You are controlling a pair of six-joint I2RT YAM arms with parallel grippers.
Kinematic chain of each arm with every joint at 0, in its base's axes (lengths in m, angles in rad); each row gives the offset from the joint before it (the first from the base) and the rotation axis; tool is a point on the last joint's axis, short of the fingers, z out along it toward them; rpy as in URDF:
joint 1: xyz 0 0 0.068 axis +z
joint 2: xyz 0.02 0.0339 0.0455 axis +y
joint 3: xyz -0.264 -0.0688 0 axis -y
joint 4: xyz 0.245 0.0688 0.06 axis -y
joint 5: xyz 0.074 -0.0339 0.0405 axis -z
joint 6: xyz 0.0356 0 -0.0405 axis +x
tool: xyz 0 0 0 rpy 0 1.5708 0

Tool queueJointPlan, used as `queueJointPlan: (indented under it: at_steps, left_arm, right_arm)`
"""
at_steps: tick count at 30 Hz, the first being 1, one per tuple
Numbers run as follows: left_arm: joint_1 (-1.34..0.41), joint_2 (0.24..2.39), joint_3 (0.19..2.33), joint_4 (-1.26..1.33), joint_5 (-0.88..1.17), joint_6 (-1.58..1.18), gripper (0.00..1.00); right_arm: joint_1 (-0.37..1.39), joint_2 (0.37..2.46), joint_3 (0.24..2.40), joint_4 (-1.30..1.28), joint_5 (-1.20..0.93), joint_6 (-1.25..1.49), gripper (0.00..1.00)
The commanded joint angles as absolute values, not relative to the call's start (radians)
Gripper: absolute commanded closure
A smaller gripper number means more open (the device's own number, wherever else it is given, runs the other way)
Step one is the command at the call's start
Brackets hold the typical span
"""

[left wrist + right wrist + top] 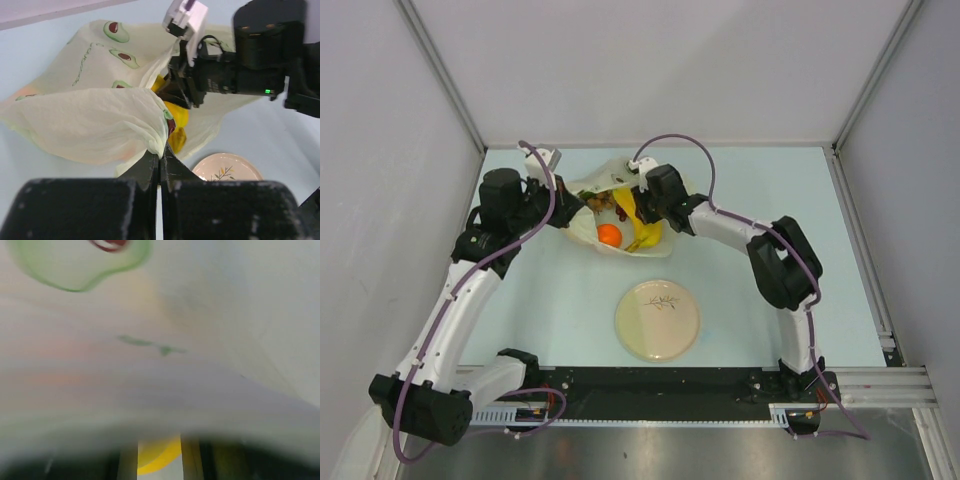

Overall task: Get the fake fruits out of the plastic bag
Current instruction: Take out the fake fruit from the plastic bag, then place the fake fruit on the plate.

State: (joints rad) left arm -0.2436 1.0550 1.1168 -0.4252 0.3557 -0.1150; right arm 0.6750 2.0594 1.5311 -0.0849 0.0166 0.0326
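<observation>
Left pincer point(160, 166): jaws are pressing tight together, pinching the near lip of the plastic bag point(90, 115); the thin film is bunching right at the tips.
Left arm: it is rising from the near left corner of the table point(540, 300), its elbow is sticking out to the left, and its wrist is turning in toward the bag's left side, carrying the pincer high.
Right pincer point(159, 461): it is reaching into the bag's open mouth from the right. Its fingers point(127, 462) are standing partly apart with a yellow fruit point(159, 452) showing in the gap. Blurred film is covering most of the wrist view, so it is impossible to tell whether they are squeezing that fruit.
Right arm: it is climbing from the near right corner, folding at the elbow over the right side of the table, and stretching its forearm leftward and away to the bag.
Plastic bag: it is lying at the far middle of the table between the two pincers, its mouth gaping and its avocado prints showing.
Fake fruits: they are sitting within the opened film, with the orange point(609, 235) at the near edge, the banana bunch point(646, 233) just to its right and brown pieces point(601, 201) farther back.
Plate point(657, 320): it is lying nearer the arm bases, apart from the bag.
</observation>
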Motion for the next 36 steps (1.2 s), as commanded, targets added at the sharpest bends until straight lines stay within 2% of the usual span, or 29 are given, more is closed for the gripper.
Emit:
queueJointPlan:
  at_steps: [1, 12, 19, 22, 30, 36]
  left_arm:
    - [-0.235, 1.065, 1.164, -0.364, 0.339, -0.123, 1.00]
    - [-0.212, 1.088, 1.166, -0.348, 0.293, -0.120, 1.00]
    - [-0.193, 1.091, 1.174, -0.354, 0.293, -0.118, 1.00]
    - [-0.190, 1.091, 1.175, -0.357, 0.296, -0.115, 1.00]
    - [-0.189, 1.092, 1.155, -0.367, 0.301, -0.100, 1.00]
    - [-0.189, 1.089, 1.150, -0.368, 0.304, -0.098, 1.00]
  right_arm:
    - [0.726, 1.846, 1.505, -0.066, -0.104, -0.080, 1.00]
    - [0.787, 1.577, 1.327, -0.190, -0.279, -0.319, 1.00]
    - [0.856, 1.461, 1.194, -0.331, -0.416, -0.711, 1.00]
    - [0.864, 1.460, 1.187, -0.376, -0.451, -0.837, 1.00]
    - [0.862, 1.480, 1.187, -0.580, -0.503, -1.395, 1.00]
    - [0.885, 1.496, 1.187, -0.618, -0.567, -1.502, 1.00]
